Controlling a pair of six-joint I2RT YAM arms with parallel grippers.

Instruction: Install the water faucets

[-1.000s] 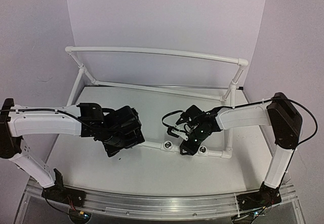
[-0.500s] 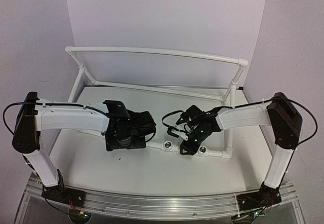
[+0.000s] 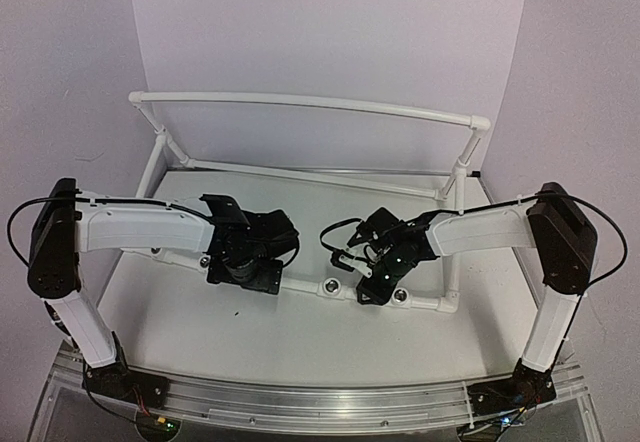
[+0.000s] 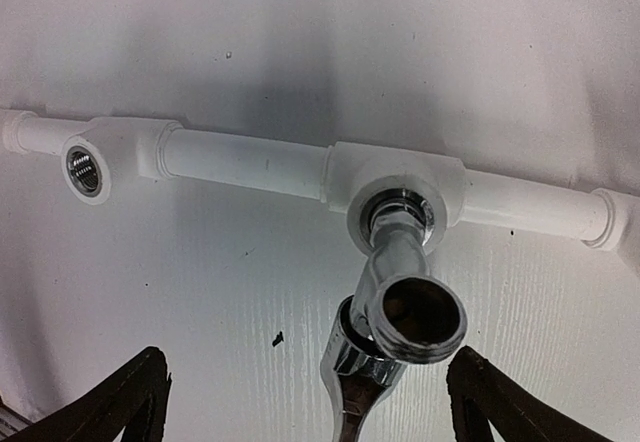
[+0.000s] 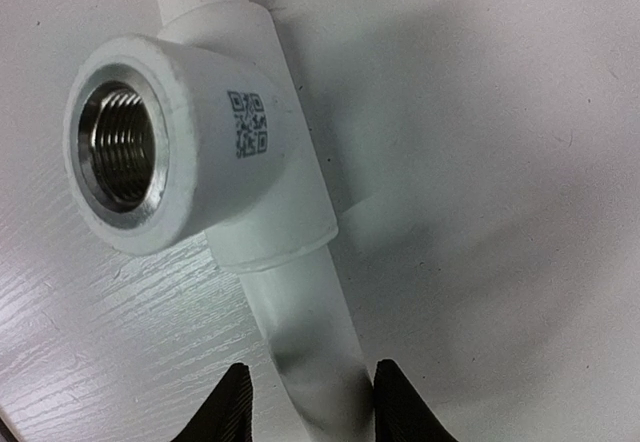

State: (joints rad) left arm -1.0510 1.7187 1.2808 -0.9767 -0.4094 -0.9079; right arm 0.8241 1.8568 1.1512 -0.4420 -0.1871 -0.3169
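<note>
The faucet sits screwed into a tee of the white pipe frame. It is on the frame's front run, left of the middle of the tabletop and nearer the near edge than the far one. Its spout mouth faces the left wrist camera.

The left pincer hovers over the faucet with jaws wide. One finger stands on each side, and neither touches the chrome. An empty socket opens further along the same run.

The right pincer stands narrow astride the front pipe, just beside a threaded socket. Its fingers lie close against the pipe, but I cannot tell whether they pinch it.

Bare tabletop lies open between the front run and the near edge, and inside the frame toward the far edge. Room is hemmed in by the frame's side pipes, by its raised back rail along the far edge, and by the walls close behind and at both sides. The right arm reaches across the frame's right side pipe.
</note>
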